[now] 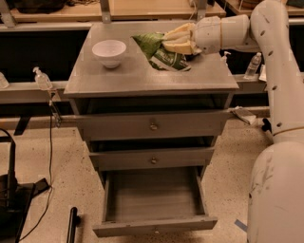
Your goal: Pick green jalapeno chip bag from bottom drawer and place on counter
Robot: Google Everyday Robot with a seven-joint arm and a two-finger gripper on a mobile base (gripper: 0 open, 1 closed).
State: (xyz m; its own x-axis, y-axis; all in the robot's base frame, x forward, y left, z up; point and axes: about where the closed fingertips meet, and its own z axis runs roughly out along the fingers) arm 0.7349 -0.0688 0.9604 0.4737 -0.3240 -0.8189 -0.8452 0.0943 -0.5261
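My gripper (166, 43) reaches in from the right over the counter (142, 78), the grey top of the drawer cabinet. It is shut on the green jalapeno chip bag (160, 53), which hangs tilted just above the counter's back middle, right of the white bowl (109, 52). The bottom drawer (154, 201) is pulled out and looks empty. The dark snack bag is hidden behind the gripper.
The two shallower upper drawers (153, 126) are nearly shut. Tan wooden tabletops (142, 7) run behind the cabinet. Clear bottles stand at left (42, 78) and right (251, 66). A black stand and cables (12, 190) sit on the floor at lower left.
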